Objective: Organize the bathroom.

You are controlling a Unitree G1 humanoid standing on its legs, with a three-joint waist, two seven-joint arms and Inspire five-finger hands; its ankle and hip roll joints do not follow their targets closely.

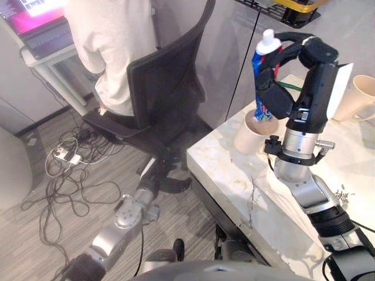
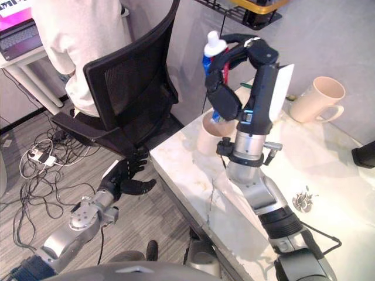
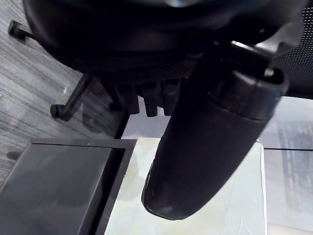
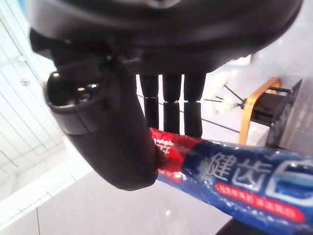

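A blue and red toothpaste tube [image 1: 262,58] with a white cap stands upright, cap up. My right hand [image 1: 290,73] is shut on it, thumb [image 4: 117,147] on one side and fingers [image 4: 171,105] on the other. The tube's lower end reaches the mouth of a beige cup [image 1: 251,139] near the corner of the white marble counter [image 1: 234,175]. The tube [image 4: 244,178] crosses the right wrist view past the fingers. My left hand [image 2: 130,177] hangs low beside the counter, fingers relaxed, holding nothing.
A second beige mug [image 2: 316,98] stands at the back of the counter. A small metal piece [image 2: 303,201] lies near the right arm. A person sits in a black office chair [image 1: 167,88] close to the counter's left. Cables [image 1: 64,170] lie on the floor.
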